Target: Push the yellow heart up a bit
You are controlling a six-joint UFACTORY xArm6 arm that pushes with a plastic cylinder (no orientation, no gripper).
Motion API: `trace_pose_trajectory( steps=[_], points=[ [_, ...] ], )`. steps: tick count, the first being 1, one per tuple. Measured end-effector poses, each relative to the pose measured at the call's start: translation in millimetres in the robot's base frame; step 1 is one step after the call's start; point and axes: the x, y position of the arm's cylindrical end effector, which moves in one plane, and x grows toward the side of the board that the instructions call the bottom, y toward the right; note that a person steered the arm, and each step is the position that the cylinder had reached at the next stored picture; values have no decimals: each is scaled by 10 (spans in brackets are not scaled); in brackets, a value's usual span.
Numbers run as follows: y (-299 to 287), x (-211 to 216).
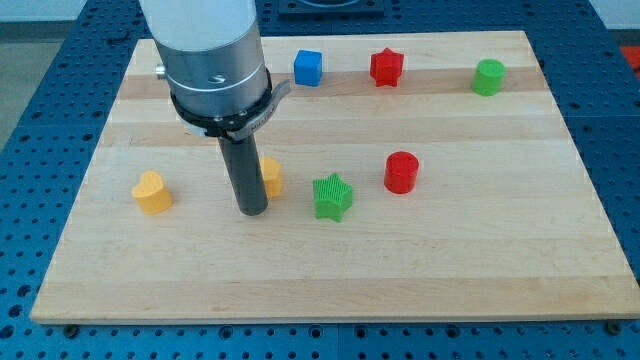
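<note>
The yellow heart (152, 193) lies on the wooden board (330, 270) at the view's left. My tip (251, 211) rests on the board to the right of the heart, a clear gap between them. A second yellow block (271, 176) sits right behind the rod, mostly hidden by it, so its shape cannot be made out. The rod touches or nearly touches that block.
A green star (332, 196) lies right of my tip, with a red cylinder (401, 172) further right. Along the view's top are a blue cube (308, 68), a red star (386, 68) and a green cylinder (489, 77).
</note>
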Motion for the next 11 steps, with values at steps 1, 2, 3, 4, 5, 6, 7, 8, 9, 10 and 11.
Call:
trace_pose_trajectory(
  steps=[1, 2, 3, 4, 5, 6, 7, 8, 9, 10, 11],
  points=[
    [0, -51],
    [0, -56],
    [-47, 124],
    [-286, 283],
    [-706, 290],
    [-1026, 287],
    [-1077, 173],
    [-1083, -112],
    [-1108, -282],
    [-1201, -184],
    [-1310, -184]
  ],
)
